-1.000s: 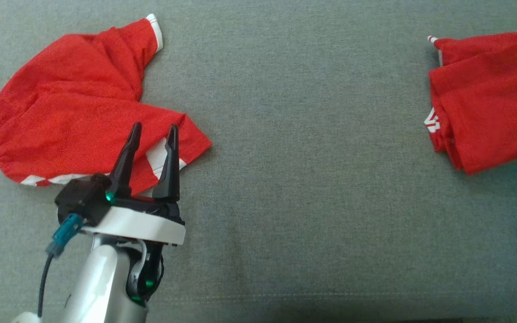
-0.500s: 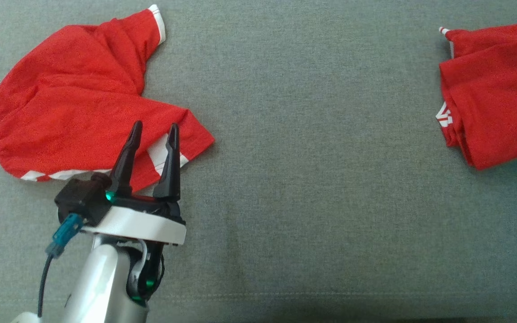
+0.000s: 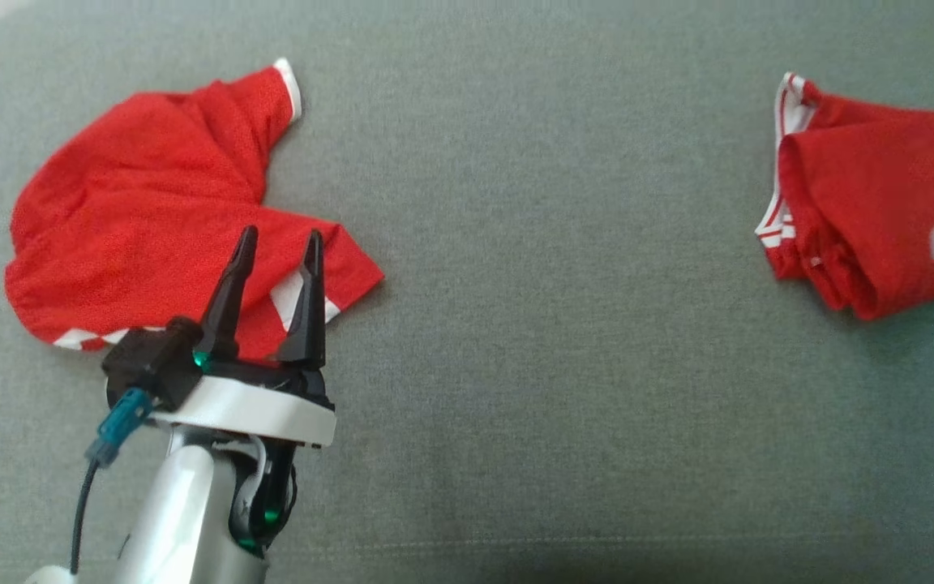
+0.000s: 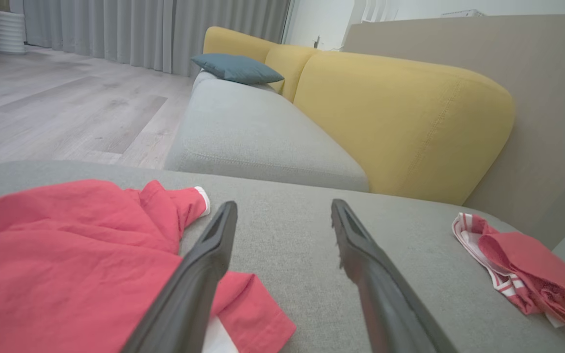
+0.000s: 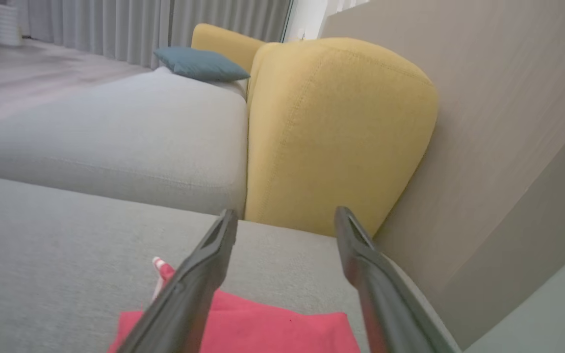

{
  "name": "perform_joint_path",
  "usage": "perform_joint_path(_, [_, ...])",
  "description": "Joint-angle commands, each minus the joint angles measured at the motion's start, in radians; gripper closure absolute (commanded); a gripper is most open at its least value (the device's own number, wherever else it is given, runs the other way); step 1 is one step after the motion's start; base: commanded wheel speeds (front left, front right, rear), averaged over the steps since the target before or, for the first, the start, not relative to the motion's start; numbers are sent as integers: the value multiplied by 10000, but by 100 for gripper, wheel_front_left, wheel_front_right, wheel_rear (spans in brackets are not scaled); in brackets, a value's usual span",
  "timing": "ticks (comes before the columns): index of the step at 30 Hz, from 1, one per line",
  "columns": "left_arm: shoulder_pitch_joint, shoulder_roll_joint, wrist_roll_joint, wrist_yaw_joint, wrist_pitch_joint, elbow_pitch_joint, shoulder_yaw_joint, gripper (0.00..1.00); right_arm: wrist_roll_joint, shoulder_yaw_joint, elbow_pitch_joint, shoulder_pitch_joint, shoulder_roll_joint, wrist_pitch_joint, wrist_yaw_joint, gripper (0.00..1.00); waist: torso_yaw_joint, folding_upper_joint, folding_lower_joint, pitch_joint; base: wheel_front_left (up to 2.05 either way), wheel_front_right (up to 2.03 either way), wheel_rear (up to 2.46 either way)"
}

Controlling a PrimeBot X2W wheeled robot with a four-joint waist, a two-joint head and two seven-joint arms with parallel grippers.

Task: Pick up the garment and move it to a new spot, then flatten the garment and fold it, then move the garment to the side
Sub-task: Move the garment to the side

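Left pincer [image 3: 282, 235]: at the lower left of the head view, its two dark fingers stood apart with nothing between them, tips over the near corner of the crumpled garment.
Crumpled garment [image 3: 134, 203]: red with white trim, it lay bunched and unfolded in the upper left of the head view, one sleeve pointing up the frame.
Seat cushion [image 3: 564, 341]: grey fabric carried both garments, with a bare stretch across the middle of the frame.
Folded garment [image 3: 864, 211]: a compact red bundle with striped trim lay at the right edge of the head view, well apart from the crumpled one.
Right pincer [image 5: 286, 213]: in its wrist view the fingers were spread above the folded garment, gripping nothing.
Yellow backrest [image 4: 400, 117]: it rose beyond the cushion in the upper half of the left wrist view, with a blue pillow [image 4: 236, 68] farther off.
Step in hand: judged to be the end of moving a folded garment to the side.
Next move: probably the crumpled garment; the left pincer would need to descend and close on the near corner, taking fabric rather than cushion.
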Motion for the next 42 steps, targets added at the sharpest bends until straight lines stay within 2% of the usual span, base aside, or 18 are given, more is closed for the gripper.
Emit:
perform_joint_path(1, [-39, 85, -70, 24, -51, -321, 373, 0, 152, 350, -526, 69, 205, -186, -2, 0, -51, 0, -1, -368, 0, 0, 0])
perform_joint_path(7, [174, 85, -111, 144, -51, -381, 487, 0, 489, 895, -1039, 687, 1056, -372, -2, 0, -59, 0, -1, -895, 0, 0, 0])
perform_joint_path(8, [256, 85, -124, 179, -51, -410, 549, 0, 661, 1045, -1241, 1005, 1414, -479, -2, 0, -42, 0, -1, -1085, 0, 0, 0])
perform_joint_path(11, [414, 85, -147, 245, -51, -471, 659, 0, 890, 1232, -1552, 1550, 1938, -689, -2, 0, -26, 0, -1, -1361, 0, 0, 0])
perform_joint_path(16, [727, 85, -161, 310, -51, -499, 807, 0, 1142, 1539, -2035, 2581, 2457, -1033, -2, 0, -30, 0, -1, -1779, 0, 0, 0])
perform_joint_path(28, [1398, 85, -214, 345, -51, -423, 891, 0, 2600, 2079, -2958, 4532, 2593, -1450, -2, 0, -151, 0, -1, -2252, 0, 0, 0])
perform_joint_path(42, [1494, 85, -240, 391, -51, -401, 870, 0, 2808, 2161, -3194, 4821, 2594, -1525, -2, 0, -177, 0, -1, -2253, 0, 0, 0])
